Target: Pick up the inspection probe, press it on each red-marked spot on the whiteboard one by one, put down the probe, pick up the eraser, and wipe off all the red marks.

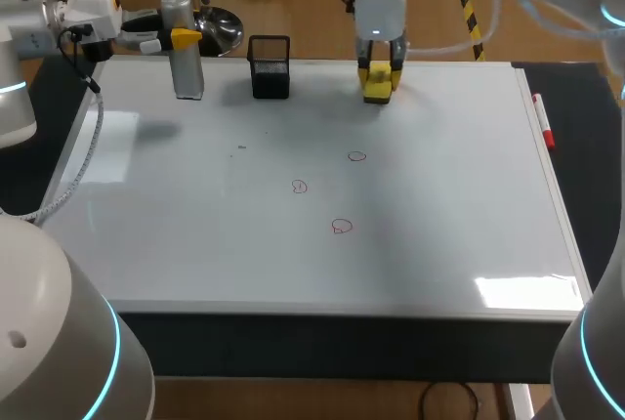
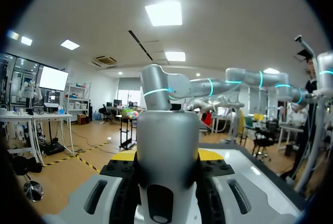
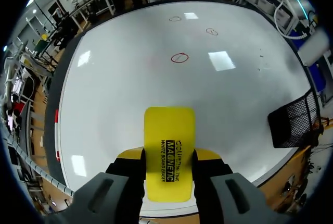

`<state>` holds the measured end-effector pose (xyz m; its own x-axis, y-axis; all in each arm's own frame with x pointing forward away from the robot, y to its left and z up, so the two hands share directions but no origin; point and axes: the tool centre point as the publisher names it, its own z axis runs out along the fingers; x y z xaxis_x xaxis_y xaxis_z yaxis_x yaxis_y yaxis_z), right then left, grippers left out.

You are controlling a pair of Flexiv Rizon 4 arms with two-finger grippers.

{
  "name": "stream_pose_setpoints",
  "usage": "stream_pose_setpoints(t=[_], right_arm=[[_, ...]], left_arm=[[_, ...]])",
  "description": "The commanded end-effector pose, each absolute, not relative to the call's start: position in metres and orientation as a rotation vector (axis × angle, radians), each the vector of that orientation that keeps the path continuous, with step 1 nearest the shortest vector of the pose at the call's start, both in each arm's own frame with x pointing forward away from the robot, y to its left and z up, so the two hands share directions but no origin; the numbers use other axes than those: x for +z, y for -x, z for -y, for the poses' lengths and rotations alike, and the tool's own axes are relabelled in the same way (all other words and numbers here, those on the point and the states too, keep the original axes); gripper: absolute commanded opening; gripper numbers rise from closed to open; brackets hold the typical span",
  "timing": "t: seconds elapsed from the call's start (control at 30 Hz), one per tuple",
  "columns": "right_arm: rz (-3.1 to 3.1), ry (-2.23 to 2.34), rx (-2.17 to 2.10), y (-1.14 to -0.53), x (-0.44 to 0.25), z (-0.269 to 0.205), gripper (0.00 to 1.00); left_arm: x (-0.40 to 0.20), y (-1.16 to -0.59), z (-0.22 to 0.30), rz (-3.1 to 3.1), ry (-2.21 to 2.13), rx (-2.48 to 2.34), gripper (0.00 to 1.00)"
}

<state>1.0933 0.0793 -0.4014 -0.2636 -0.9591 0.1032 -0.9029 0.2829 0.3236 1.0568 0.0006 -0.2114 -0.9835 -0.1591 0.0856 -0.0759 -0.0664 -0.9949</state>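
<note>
The grey cylindrical probe [image 1: 186, 59] stands upright at the whiteboard's [image 1: 439, 244] back left corner. My left gripper [image 1: 182, 37] is shut on its upper part. In the left wrist view the probe [image 2: 167, 130] fills the gap between the left gripper's [image 2: 167, 157] yellow-tipped fingers. My right gripper [image 1: 379, 70] is at the back middle of the board, shut on the yellow eraser [image 1: 378, 84]. The eraser [image 3: 169, 130] sticks out ahead of the right gripper [image 3: 169, 157]. Three red marks [image 1: 356, 156], [image 1: 299, 186], [image 1: 341, 227] lie mid-board; ahead of the eraser they appear as red marks [image 3: 179, 57], [image 3: 212, 32], [image 3: 175, 19].
A black mesh basket [image 1: 270, 66] stands at the board's back edge between the two grippers; it shows beside the right gripper as the basket [image 3: 291, 120]. A red marker [image 1: 543, 122] lies along the board's right edge.
</note>
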Motion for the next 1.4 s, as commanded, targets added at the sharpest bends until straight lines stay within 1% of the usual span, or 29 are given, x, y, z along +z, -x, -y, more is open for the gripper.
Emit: stream_pose_setpoints(t=[0.03,0.37,0.47,0.6,0.8,0.93,1.4], right_arm=[[2.422,-1.774,-0.067,-1.059,-0.381,-0.052,0.0],[2.538,-1.626,0.069,-1.042,-0.374,-0.014,0.0],[2.556,-1.577,0.126,-1.034,-0.367,-0.013,0.0],[2.591,-1.53,0.158,-1.03,-0.368,0.002,0.0],[2.635,-1.48,0.172,-1.021,-0.366,0.017,0.0],[2.66,-1.442,0.185,-1.016,-0.368,0.035,0.0],[2.758,-1.335,0.188,-1.004,-0.369,0.065,0.0]], left_arm=[[-0.21,-1.055,0.0,-2.104,0.269,-2.233,0.0],[-0.21,-1.055,0.0,-2.104,0.269,-2.233,0.0],[-0.21,-1.055,0.0,-2.104,0.269,-2.233,0.0],[-0.21,-1.055,0.0,-2.104,0.269,-2.233,0.0],[-0.21,-1.055,0.0,-2.104,0.269,-2.233,0.0],[-0.21,-1.055,0.0,-2.104,0.269,-2.233,0.0],[-0.21,-1.055,0.0,-2.104,0.269,-2.233,0.0]])
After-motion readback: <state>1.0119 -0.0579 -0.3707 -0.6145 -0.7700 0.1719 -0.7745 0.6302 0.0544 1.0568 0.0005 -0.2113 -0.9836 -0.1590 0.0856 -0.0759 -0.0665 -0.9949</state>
